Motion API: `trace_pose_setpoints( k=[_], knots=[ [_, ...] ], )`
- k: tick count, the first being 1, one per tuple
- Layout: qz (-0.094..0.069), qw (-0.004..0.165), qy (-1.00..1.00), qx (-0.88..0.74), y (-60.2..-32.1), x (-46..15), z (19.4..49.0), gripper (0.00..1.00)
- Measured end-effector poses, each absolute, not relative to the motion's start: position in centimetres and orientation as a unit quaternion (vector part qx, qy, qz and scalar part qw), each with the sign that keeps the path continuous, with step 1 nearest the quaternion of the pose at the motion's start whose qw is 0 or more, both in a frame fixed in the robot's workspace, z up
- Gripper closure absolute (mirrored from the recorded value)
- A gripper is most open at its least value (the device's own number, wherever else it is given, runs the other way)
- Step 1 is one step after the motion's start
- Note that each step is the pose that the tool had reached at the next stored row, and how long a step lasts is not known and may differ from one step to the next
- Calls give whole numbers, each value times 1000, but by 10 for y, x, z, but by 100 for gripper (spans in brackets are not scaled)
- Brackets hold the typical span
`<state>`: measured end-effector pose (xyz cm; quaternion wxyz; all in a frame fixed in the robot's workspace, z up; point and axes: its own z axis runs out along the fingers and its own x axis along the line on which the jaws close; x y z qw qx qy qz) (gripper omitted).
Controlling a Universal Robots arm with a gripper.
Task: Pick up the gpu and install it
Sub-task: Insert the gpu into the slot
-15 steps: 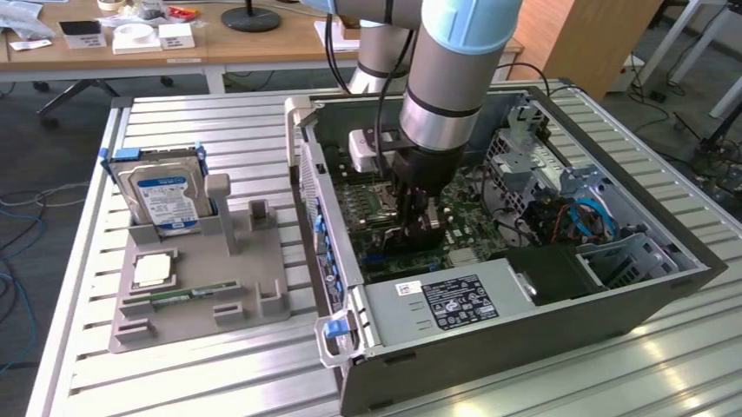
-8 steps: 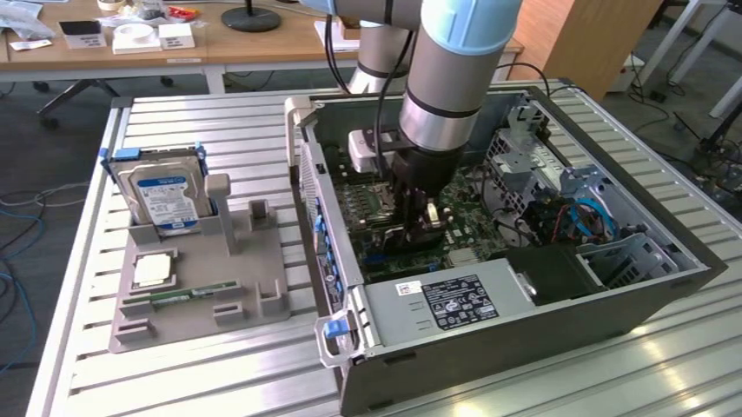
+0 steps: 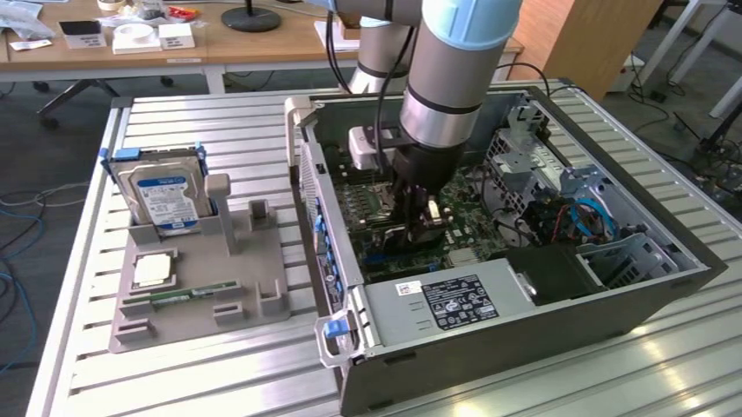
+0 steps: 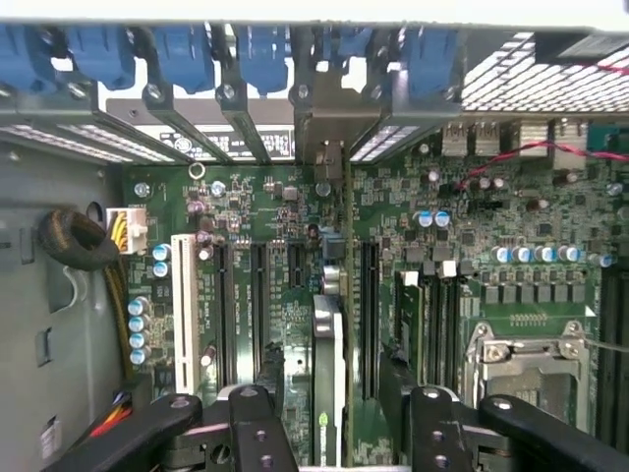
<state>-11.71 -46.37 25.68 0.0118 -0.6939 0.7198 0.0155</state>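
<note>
Pincer (image 4: 329, 418) open around gpu (image 4: 328, 379), card edge-on between its fingers, upright over motherboard (image 4: 265, 211) slots

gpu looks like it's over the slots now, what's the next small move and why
Probably ease the open gripper straight up, leaving the gpu in place. The gpu stands edge-on between the gripper fingers, its bracket toward the rear slot openings, above the motherboard and lined up along a slot. Whether it is seated cannot be told.

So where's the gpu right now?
The gpu stands edge-on between the fingers of the gripper, inside the open computer case, down at the motherboard slots.
</note>
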Motion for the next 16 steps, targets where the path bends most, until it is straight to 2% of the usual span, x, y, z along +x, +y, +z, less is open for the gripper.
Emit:
trace_pose_setpoints(
  k=[10,16],
  knots=[
    [16,12,720,-694,-464,-117,292,49],
    [16,12,720,-694,-464,-117,296,49]
  ],
)
